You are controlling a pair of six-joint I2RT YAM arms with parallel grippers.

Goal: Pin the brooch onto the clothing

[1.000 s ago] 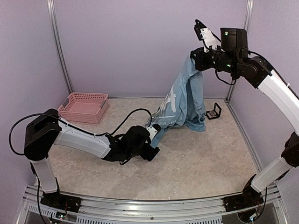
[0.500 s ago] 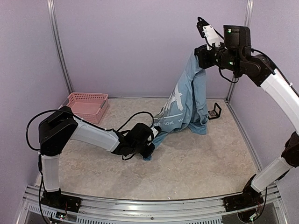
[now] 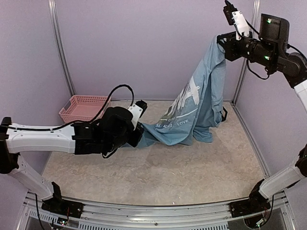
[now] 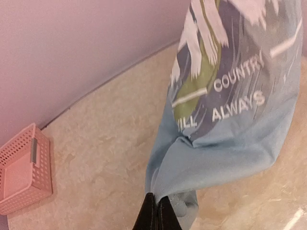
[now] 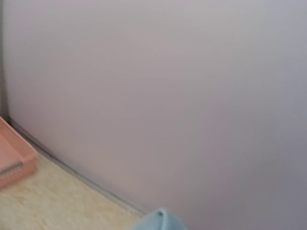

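The clothing (image 3: 192,110), a light blue T-shirt with white lettering and a green and dark graphic, hangs stretched between both arms. High at the back right, my right gripper (image 3: 222,42) is shut on its top edge. My left gripper (image 3: 140,128) is shut on a lower corner, low over the table. In the left wrist view the black fingertips (image 4: 156,213) pinch a fold of the clothing (image 4: 225,143). The right wrist view shows no fingers, only a tip of the clothing (image 5: 159,220). I cannot make out the brooch. A small dark thing (image 3: 224,114) peeks from behind the shirt's right edge.
A pink perforated basket (image 3: 85,109) stands at the back left against the wall, also seen as the basket (image 4: 21,172) in the left wrist view. Purple walls close the back and both sides. The shirt's lower hem drags on the beige tabletop (image 3: 192,167).
My left gripper shut on the shirt's lower corner and drew it left. The right arm lifted the top higher and to the right, spreading the shirt out.
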